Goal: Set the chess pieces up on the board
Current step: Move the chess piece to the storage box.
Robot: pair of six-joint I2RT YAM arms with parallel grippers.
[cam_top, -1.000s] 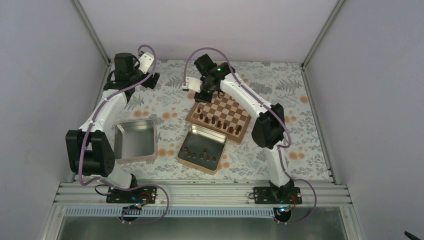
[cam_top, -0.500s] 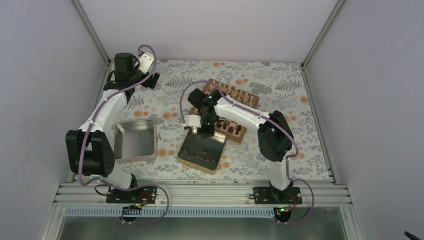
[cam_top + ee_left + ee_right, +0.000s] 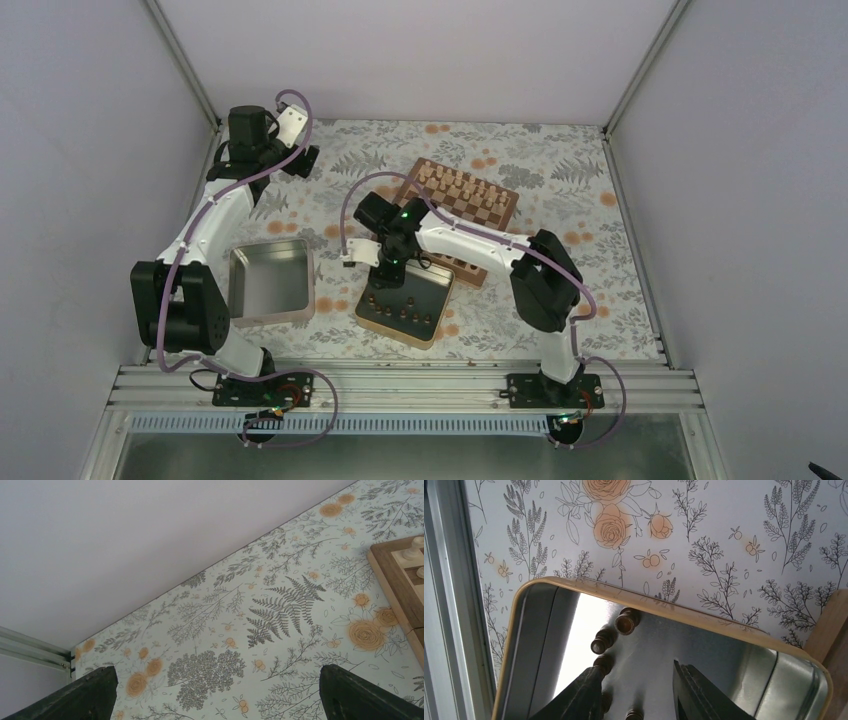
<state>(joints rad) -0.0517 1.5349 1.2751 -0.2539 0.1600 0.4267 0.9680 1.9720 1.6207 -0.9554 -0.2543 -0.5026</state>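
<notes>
**Overhead view**
- Board (image 3: 492, 207): on the desk (image 3: 600, 260), toward 1 o'clock from centre, set at a slant.
- Pale pieces (image 3: 458, 186): lined along the board's far edge.
- Dark pieces (image 3: 402, 306): several loose in the gold-rimmed tin (image 3: 392, 332), at the board's 7 o'clock. A few more stand along the board's near edge, partly hidden by the right arm.
- Right hand (image 3: 390, 275): over the far end of that tin.
- Empty tin (image 3: 270, 285): at 9 o'clock of the gold-rimmed tin, apart from it.
- Left hand (image 3: 303, 160): at 10 o'clock, well apart from board and tins.

**Left wrist view**
- Left hand: released, fingers spread wide, nothing between them.
- Board: one corner at 3 o'clock, a pale piece on it.

**Right wrist view**
- Right hand: released, fingers apart, dark pieces on the tin floor showing between them.
- Dark pieces: five visible, one just beside the finger at 7 o'clock; contact cannot be told.
</notes>
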